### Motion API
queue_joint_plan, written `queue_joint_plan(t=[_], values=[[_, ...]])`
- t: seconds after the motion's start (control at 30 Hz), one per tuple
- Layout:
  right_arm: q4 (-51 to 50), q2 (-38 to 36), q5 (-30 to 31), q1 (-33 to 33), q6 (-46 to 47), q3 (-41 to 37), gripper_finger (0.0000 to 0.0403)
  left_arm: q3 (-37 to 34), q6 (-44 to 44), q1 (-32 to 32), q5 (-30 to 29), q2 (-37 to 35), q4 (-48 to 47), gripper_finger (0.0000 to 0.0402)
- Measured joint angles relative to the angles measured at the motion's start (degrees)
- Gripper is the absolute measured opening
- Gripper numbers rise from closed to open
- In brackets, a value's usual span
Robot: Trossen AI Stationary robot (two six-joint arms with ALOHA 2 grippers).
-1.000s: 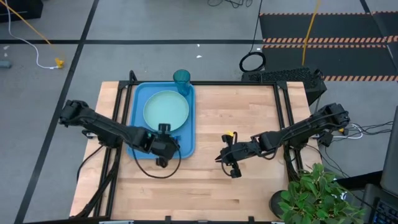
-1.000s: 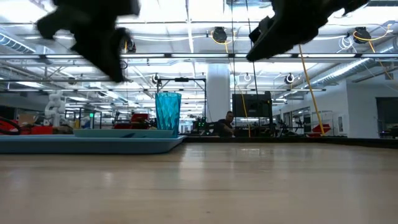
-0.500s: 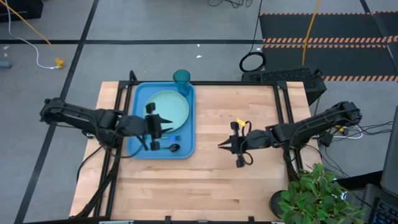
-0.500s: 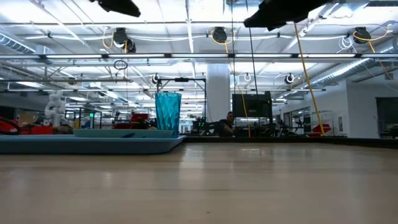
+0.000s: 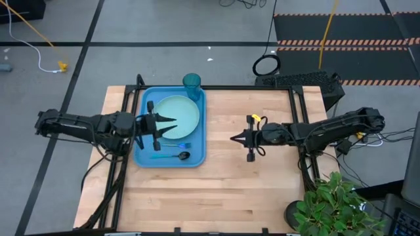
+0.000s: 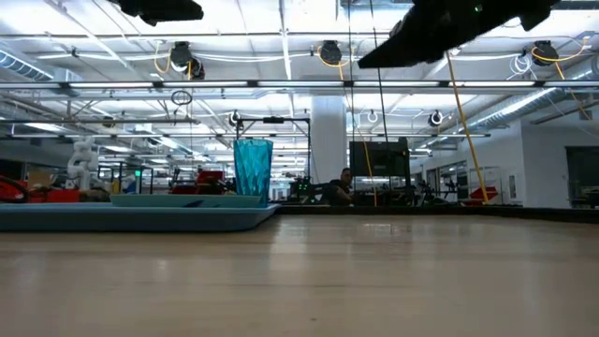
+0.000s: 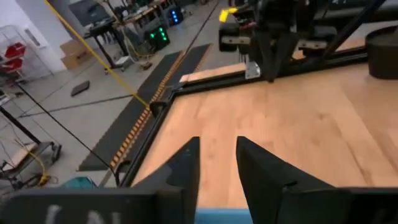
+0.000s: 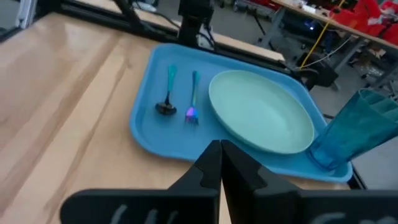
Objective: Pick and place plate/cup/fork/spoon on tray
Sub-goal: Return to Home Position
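The blue tray (image 5: 146, 155) lies on the table's left half. The mint-green plate (image 5: 177, 115) rests flat in its far part. The teal cup (image 5: 191, 83) stands upright at the tray's far right corner. The fork (image 5: 180, 145) and the black-bowled spoon (image 5: 177, 156) lie side by side on the tray floor near its near edge; the right wrist view shows the fork (image 8: 193, 93) and the spoon (image 8: 166, 96) too. My left gripper (image 5: 169, 126) is open and empty above the tray's left part. My right gripper (image 5: 233, 137) is shut and empty above the table's middle.
Bare wood spreads right of the tray and toward the near edge (image 5: 216, 196). A black frame rail (image 5: 216, 87) runs along the far edge and down both sides. A potted plant (image 5: 331, 203) stands at the near right corner.
My left gripper has risen from the tray's near edge and drawn back toward the table's left and far edges. The fork and spoon now show on the tray where it stood. My right gripper has risen and gone toward the far edge.
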Motion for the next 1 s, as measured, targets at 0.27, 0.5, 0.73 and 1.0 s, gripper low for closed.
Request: queue_joint_plan(t=[0.27, 0.5, 0.73, 1.0], values=[[1.48, -0.09, 0.13, -0.11, 0.37, -3.24, 0.0, -3.47, -0.48, 3.6, 6.79, 0.15, 4.44, 0.0008], [9.59, -0.07, 0.18, 1.35, 4.97, -10.09, 0.0, -11.13, -1.78, 4.4, 8.63, 0.16, 13.51, 0.0004], [18.61, -0.07, 0.26, 2.69, 5.46, -16.66, 0.0, -18.34, -3.62, 4.37, 9.34, 0.18, 22.7, 0.0013], [30.83, -0.07, 0.39, 2.21, 4.89, -25.04, 0.0, -24.45, -1.47, 4.37, 9.63, 0.18, 33.2, 0.0011]])
